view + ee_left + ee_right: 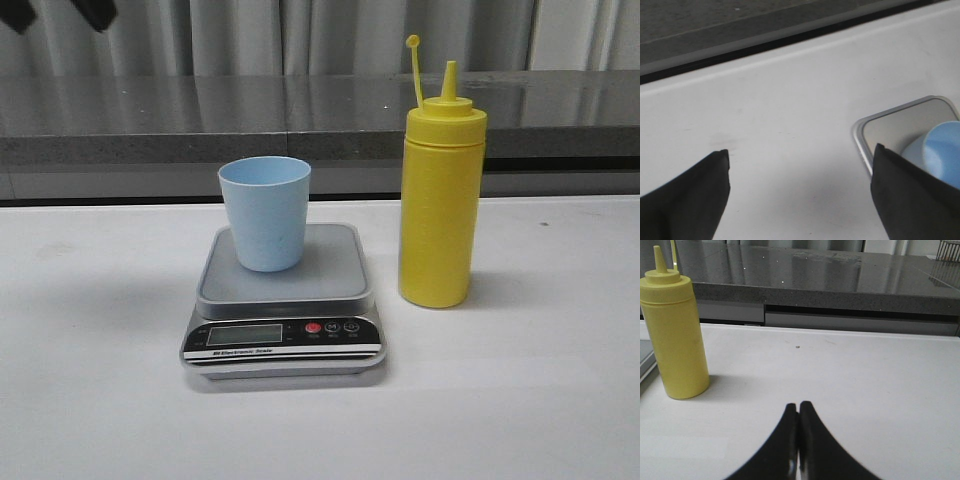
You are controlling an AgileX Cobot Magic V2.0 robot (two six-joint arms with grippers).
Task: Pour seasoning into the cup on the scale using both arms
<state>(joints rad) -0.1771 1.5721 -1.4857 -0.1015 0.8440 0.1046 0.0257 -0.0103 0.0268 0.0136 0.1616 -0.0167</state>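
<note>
left gripper (800, 195) jaws apart, right gripper (799, 412) jaws together

**Even, soft light with mild blur up close**

The front view is bright and evenly lit. The white tabletop (540, 400) reads pale grey-white with no blown-out glare. Shadows are soft: a faint one lies on the tabletop left of the scale (283, 310), and a thin one beside the base of the yellow bottle (441, 190). The dark stone ledge (200, 105) behind shows dull reflections.

In the left wrist view the picture is dimmer and slightly soft, and the left hand (800, 195) shows as blurred dark fingers. A diffuse shadow spreads between them.

The right wrist view is sharper farther off; the right hand (799, 440) is out of focus. The ledge there carries small specular glints.
</note>
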